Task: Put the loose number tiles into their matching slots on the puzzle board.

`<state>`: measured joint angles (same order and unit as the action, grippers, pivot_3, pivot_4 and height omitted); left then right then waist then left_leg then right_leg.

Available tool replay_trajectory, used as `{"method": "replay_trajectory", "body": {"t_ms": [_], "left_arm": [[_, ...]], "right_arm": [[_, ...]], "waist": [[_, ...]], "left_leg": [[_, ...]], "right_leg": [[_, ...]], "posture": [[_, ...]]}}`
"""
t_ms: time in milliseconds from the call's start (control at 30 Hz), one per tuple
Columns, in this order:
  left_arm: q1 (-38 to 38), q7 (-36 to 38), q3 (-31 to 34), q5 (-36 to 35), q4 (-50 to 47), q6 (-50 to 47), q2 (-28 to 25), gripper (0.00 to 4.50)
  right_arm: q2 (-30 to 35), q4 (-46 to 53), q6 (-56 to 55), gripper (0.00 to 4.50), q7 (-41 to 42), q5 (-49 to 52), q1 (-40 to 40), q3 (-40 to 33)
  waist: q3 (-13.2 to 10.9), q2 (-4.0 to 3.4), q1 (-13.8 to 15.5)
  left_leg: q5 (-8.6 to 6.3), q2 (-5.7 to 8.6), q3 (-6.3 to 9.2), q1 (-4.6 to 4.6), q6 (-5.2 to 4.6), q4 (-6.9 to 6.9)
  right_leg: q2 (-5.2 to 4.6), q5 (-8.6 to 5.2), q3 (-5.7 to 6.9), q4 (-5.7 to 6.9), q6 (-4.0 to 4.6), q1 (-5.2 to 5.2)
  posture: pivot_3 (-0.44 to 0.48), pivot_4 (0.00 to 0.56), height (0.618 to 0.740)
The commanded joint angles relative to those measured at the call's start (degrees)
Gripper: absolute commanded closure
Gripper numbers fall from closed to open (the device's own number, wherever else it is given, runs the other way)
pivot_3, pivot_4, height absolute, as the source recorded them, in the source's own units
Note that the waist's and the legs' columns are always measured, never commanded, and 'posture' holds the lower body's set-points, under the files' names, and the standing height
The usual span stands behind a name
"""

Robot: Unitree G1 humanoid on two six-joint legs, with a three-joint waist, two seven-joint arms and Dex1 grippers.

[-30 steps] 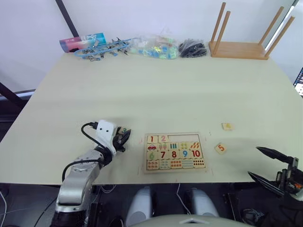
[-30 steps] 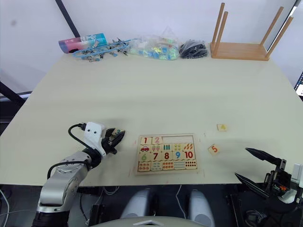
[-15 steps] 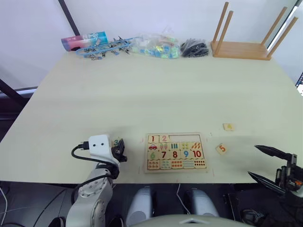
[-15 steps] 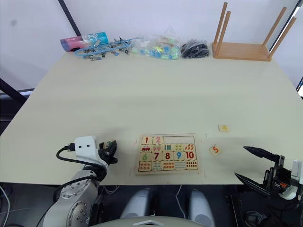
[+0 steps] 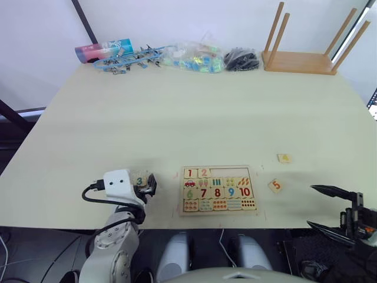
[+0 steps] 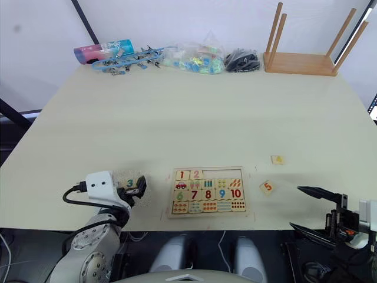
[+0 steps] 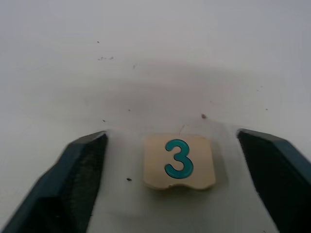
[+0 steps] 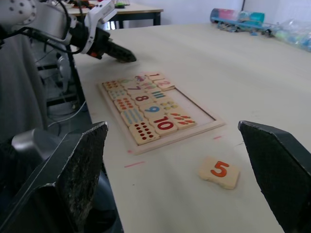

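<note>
Both left claw [image 7: 180,160] fingers astride tile 3 [image 7: 179,162] — apart.

Bright even light, soft shadows, wrist views hazy.

1. My left arm reaches forward over the table's near edge, elbow bent, with a white wrist housing and a black cable looping from it.
2. My left gripper [image 7: 180,155] points down at the tabletop, its two black fingers spread wide apart.
3. My right gripper [image 5: 327,207] hangs low off the table's near right corner, fingers parted and empty.
</note>
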<state>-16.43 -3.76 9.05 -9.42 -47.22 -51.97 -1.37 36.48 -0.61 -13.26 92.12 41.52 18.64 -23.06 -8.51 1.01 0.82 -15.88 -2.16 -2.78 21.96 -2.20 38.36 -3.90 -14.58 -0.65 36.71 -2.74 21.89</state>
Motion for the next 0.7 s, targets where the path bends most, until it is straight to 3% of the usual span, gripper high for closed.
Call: {"method": "replay_trajectory", "body": {"t_ms": [33, 167, 367, 533, 700], "left_arm": [[1.38, 1.13, 1.16, -1.38, -5.37, -1.22, -1.07, 0.04], [2.88, 4.35, 2.55, -4.28, -8.3, -3.7, -3.58, 0.04], [4.41, 15.75, 9.09, -8.92, -5.09, 0.36, -14.52, 0.04], [8.06, 36.54, 13.04, -13.97, 11.56, 13.59, -28.11, 0.04], [10.86, 54.52, 12.34, -17.44, 27.56, 23.67, -37.16, 0.04]], "right_arm": [[2.32, -0.03, -2.7, 0.0, 0.38, 3.37, 0.76, 1.26], [3.11, 0.1, -3.49, 0.0, 0.38, 5.16, 1.52, 2.4], [2.57, 0.86, -3.92, 0.0, 0.38, 5.42, 1.8, 3.06], [1.03, 2.01, -3.11, 0.0, 0.28, 4.78, 0.97, 3.14], [0.4, 2.4, -2.54, 0.0, 0.14, 3.83, 0.33, 2.68]], "waist": [[-0.02, 0.03, 0.03], [-0.05, 0.08, 0.01], [-0.08, 0.06, 0.01], [-0.09, -0.03, 0.09], [-0.14, -0.09, -0.01]], "left_leg": [[0.0, 0.0, 0.01, 0.01, 0.0, 0.0], [0.0, -0.01, 0.02, 0.0, 0.0, 0.0], [0.0, -0.04, 0.03, -0.02, 0.0, 0.0], [0.0, -0.05, 0.02, -0.04, 0.01, 0.0], [-0.01, -0.02, -0.09, 0.09, 0.01, -0.02]], "right_leg": [[0.02, 0.0, 0.01, 0.0, 0.0, 0.0], [0.05, 0.0, 0.01, 0.0, 0.0, 0.0], [0.03, 0.0, 0.01, 0.01, 0.01, 0.0], [0.0, 0.0, 0.07, 0.01, 0.02, 0.01], [-0.1, 0.0, 0.24, -0.03, 0.01, 0.22]], "posture": [[0.0, 0.15, 0.737], [0.0, 0.15, 0.737], [0.0, 0.15, 0.737], [0.0, 0.15, 0.737], [0.0, 0.15, 0.737]]}}
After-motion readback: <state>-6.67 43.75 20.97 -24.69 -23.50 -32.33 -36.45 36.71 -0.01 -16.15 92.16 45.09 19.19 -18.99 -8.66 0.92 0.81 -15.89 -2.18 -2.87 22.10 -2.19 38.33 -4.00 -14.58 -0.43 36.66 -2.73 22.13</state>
